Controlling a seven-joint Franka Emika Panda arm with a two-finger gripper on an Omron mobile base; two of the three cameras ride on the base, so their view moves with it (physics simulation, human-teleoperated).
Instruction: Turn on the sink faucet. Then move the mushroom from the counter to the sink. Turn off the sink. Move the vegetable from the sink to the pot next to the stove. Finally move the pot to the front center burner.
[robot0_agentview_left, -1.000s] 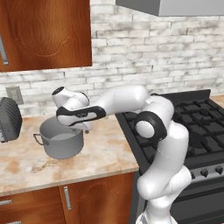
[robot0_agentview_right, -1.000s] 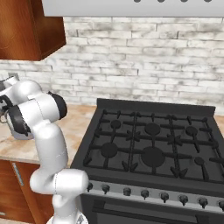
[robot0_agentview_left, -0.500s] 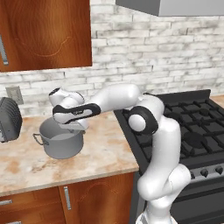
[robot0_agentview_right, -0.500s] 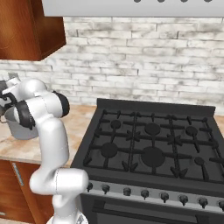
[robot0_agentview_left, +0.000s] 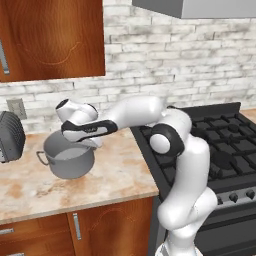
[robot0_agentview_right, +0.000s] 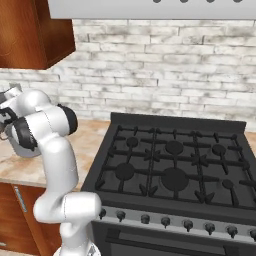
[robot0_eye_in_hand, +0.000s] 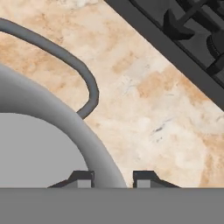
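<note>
Both end effector (robot0_eye_in_hand: 113, 177) fingertips astride pot (robot0_eye_in_hand: 52, 131) rim

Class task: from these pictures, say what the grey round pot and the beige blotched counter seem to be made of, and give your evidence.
The grey round pot looks like brushed metal: an even matte grey, a thin rim, slim wire-like loop handles. The beige blotched counter looks like polished stone, perhaps marble or granite: rust-brown mottling and faint veins. Both are rendered, so this is only appearance.

One pot (robot0_agentview_left: 69, 160), one stove (robot0_agentview_right: 172, 165), one toaster (robot0_agentview_left: 10, 136) and one counter (robot0_agentview_left: 115, 172).
</note>
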